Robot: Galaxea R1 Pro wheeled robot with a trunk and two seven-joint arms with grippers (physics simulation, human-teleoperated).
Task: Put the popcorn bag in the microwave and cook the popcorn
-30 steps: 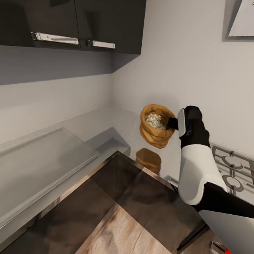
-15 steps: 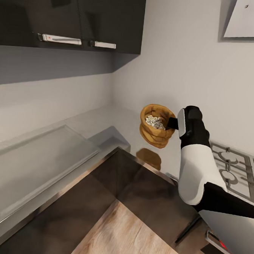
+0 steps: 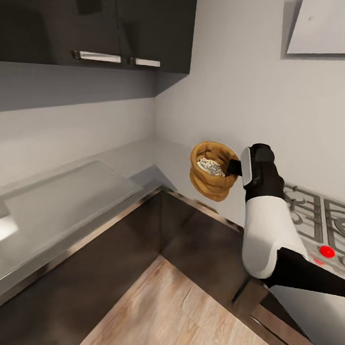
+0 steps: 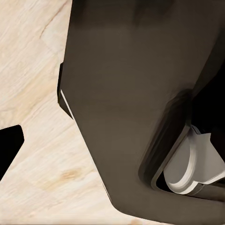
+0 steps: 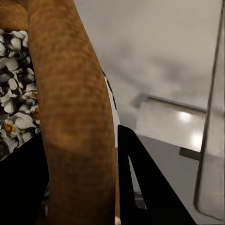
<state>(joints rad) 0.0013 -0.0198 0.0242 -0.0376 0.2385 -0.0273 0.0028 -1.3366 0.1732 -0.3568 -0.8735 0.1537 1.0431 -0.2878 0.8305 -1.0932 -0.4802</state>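
The popcorn bag (image 3: 209, 181), a crumpled golden-tan sack, hangs in the air above the corner of the pale grey countertop (image 3: 62, 206). White popped kernels show in its mouth. My right gripper (image 3: 233, 169) is shut on the bag's rolled rim from the right. In the right wrist view the rim (image 5: 75, 108) runs between the two black fingers (image 5: 145, 187), with white popcorn (image 5: 14, 112) beside it. The microwave is out of view. A black wedge (image 4: 8, 150) at the edge of the left wrist view may be a finger; its state is unclear.
Glossy dark upper cabinets (image 3: 100, 23) hang over the L-shaped counter. A steel gas hob (image 3: 323, 224) with a red spot lies right of my arm, under a pale hood (image 3: 326, 29). Dark cabinet fronts (image 3: 198, 241) border light wood floor (image 3: 183, 317).
The whole head view has shifted, so the camera moved: counter and hob slid across the picture. The bag stays in my right gripper at the same spot in view.
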